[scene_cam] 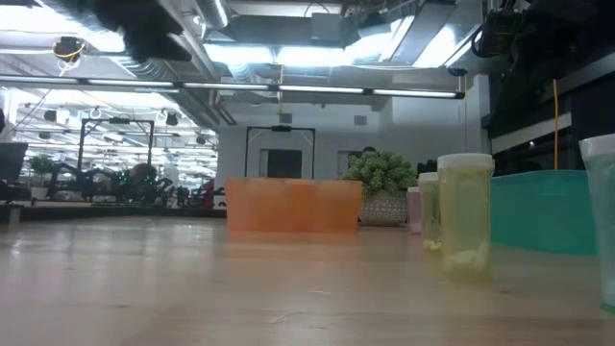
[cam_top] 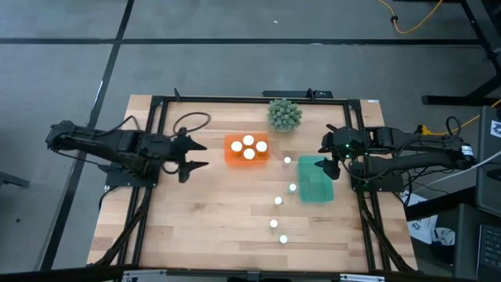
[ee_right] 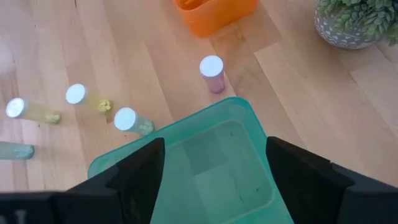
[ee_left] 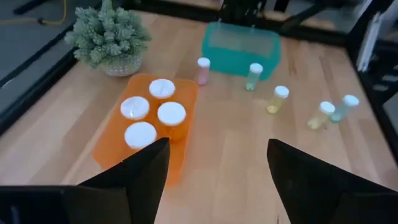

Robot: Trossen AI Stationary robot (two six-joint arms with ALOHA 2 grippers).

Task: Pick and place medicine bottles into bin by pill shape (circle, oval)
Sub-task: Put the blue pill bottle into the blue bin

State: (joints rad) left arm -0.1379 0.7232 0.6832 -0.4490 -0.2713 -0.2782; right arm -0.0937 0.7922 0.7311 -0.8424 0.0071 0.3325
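Landmark: the shallow teal-green plastic tray, empty, near the right edge of the wooden table.
Sorted so far: four wide white-capped bottles stand inside the shallow orange plastic tray, which lies well apart from the teal tray, toward the left arm.
Left to sort: five narrow white-capped bottles stand on the wood on the teal tray's orange-tray side. The pink one is just beside one corner, a green-tinted one just beside the long wall, and the rest trail away from the tray.
Step in hand, as I judge it: I pick a narrow bottle and drop it into the teal tray.
How I do it well: I take the pink bottle first, come straight down over its cap, close below the cap, and keep clear of the tray wall and the neighbouring bottle so nothing tips.
Right gripper: fingers spread wide, holding nothing, touching nothing, hovering over the teal tray.
Left gripper: fingers spread, empty, beyond the orange tray from the teal one.
Bystander: a spiky green plant in a pot, beyond the teal tray's far end.
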